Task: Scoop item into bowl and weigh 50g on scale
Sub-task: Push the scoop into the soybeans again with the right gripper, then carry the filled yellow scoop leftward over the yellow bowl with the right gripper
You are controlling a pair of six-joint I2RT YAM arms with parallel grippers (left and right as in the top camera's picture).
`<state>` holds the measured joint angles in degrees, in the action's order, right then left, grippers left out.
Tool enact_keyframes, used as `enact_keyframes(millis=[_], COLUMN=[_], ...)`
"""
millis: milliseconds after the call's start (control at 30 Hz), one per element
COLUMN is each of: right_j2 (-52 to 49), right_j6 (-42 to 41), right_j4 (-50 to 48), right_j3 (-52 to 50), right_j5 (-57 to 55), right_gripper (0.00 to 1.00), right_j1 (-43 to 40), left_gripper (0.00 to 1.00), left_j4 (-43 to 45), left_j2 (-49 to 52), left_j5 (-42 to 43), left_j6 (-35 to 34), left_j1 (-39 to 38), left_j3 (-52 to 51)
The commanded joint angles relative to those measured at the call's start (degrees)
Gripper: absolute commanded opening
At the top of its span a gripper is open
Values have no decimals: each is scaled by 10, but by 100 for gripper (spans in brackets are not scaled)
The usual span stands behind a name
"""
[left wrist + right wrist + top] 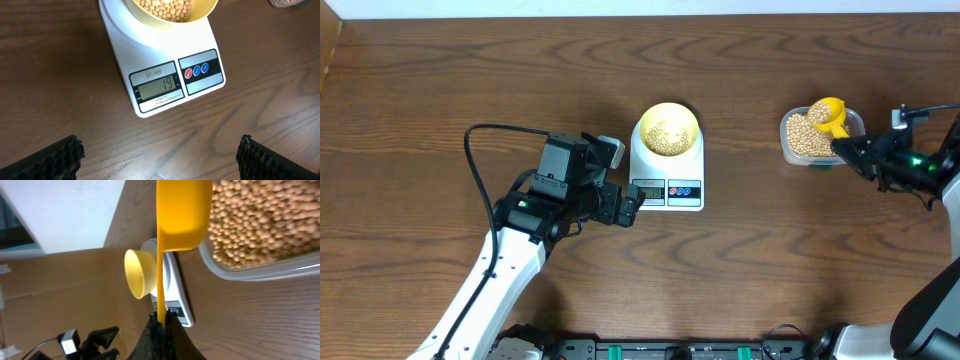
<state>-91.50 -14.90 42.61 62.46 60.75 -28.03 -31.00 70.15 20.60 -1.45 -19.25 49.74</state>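
**A:** Status?

**B:** Right hand (161, 326) is clamped tight on the handle end of the yellow long-handled plastic scoop (182, 215). The scoop head sits over the clear rectangular plastic tub (252, 271) of small round tan beans (265, 220), at the right side of the dark wooden bench (440, 80). Left hand (160, 147) is spread wide and holds nothing. It is near the front-left of the white digital kitchen scale (165, 57).

**A:** Bowl?

**B:** The small round pale-yellow bowl (644, 124) is on the scale platform with a shallow layer of beans in it. The grey display (159, 89) reads 19, so I judge we're well short of 50.

**A:** Risks?

**B:** Biggest is a spill in transit. Tub and bowl are well apart, and the grip is far from the scoop head, so any wrist roll drops beans on the bench. The scoop has beans in it.

**A:** Overshoot?

**B:** Likely if a whole scoop gets dumped at once. Getting beans back out is awkward, so trickle near the end.

**A:** Anything else?

**B:** Two things. The scoop rim could knock the bowl, which only rests on the platform, so it could slide or tip. And if the left hand drifts onto the scale body, the reading goes bad.
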Motion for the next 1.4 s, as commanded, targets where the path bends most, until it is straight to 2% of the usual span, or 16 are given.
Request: enact_keyframes(millis=[0,367,800,900,1100,1367], right_j2=[-5,-5,-5,-5,-5,-5], right_j6=[-5,-42,-180,-219,-228,-210], right_j4=[-2,-36,-195,-219,-223,-223], right_j3=[7,7,7,7,7,7], right_j5=[50,73,64,23,-54,-149], right_gripper=[1,1,1,1,1,1], right_j1=[17,113,286,330,396,414], left_gripper=[100,100,100,100,100,100], left_j4=[1,1,1,1,1,1], left_j2=[2,2,2,2,2,2], left_j5=[-6,-5,-5,-5,-5,-5], left_j6=[2,1,2,2,2,2], left_j1=[-1,-1,-1,-1,-1,-1], left_j3=[1,1,1,1,1,1])
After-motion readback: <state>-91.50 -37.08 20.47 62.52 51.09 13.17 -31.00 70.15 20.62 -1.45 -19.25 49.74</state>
